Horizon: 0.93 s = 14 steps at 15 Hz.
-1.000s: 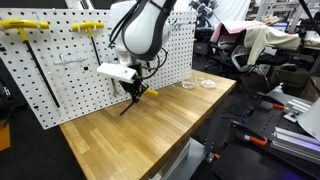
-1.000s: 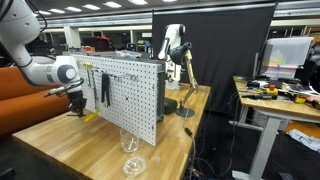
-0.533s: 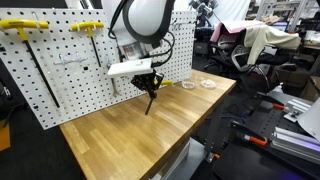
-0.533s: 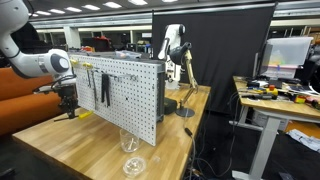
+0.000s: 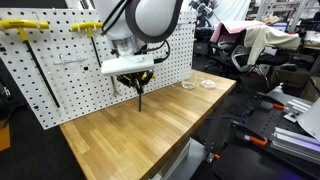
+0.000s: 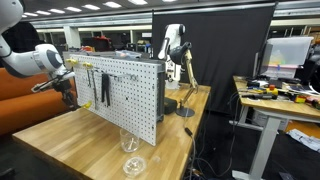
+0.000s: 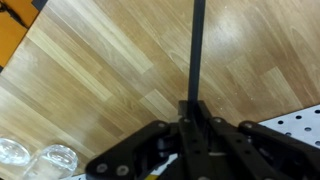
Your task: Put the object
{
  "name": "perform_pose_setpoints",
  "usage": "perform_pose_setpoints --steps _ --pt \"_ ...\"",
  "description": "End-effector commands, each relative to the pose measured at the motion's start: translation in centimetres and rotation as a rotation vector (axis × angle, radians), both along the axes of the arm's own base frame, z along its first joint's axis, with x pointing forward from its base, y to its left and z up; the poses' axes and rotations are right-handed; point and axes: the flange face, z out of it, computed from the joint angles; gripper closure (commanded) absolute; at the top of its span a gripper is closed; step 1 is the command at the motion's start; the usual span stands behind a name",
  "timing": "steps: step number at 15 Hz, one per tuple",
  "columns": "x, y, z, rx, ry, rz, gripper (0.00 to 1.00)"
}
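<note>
My gripper (image 5: 138,80) hangs in front of the white pegboard (image 5: 60,75), above the wooden table (image 5: 150,135). It is shut on the small T-handle wrench (image 5: 140,98), whose thin black shaft points straight down, clear of the tabletop. In the wrist view the shaft (image 7: 197,50) runs out from between the closed fingers (image 7: 182,125), and a bit of the yellow handle (image 7: 165,170) shows behind them. In an exterior view the gripper (image 6: 68,88) sits at the pegboard's (image 6: 125,90) far end, and the wrench's yellow handle shows beside it.
Two larger yellow T-handle tools (image 5: 25,27) (image 5: 88,27) hang high on the pegboard. Two clear glass dishes (image 5: 188,86) (image 5: 208,83) sit at the table's far corner; they also show in the wrist view (image 7: 15,155) (image 7: 55,160). A desk with tools (image 5: 250,135) stands beyond the table's edge.
The gripper has risen and shifted along the pegboard with the wrench in it. The shaft has swung from tilted to straight down.
</note>
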Motion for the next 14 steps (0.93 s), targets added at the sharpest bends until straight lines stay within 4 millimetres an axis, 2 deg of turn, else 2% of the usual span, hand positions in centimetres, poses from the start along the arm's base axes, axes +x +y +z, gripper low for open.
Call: perform_pose_setpoints --steps 1,4,9,12,13,14 --pt "0.5 0.6 0.8 0.02 -0.033 0.153 0.98" --pt "0.5 2.1 1.9 0.056 -0.054 0.273 0.98" --pt "-0.7 5.7 3.2 0.12 -0.072 0.44 0.98" --pt "-0.5 6.8 3.7 0.108 -0.094 0.426 0.98" --pt "-1.0 6.4 3.3 0.109 -0.076 0.418 0.98" --pt "-1.1 6.5 3.3 0.11 -0.076 0.418 0.91"
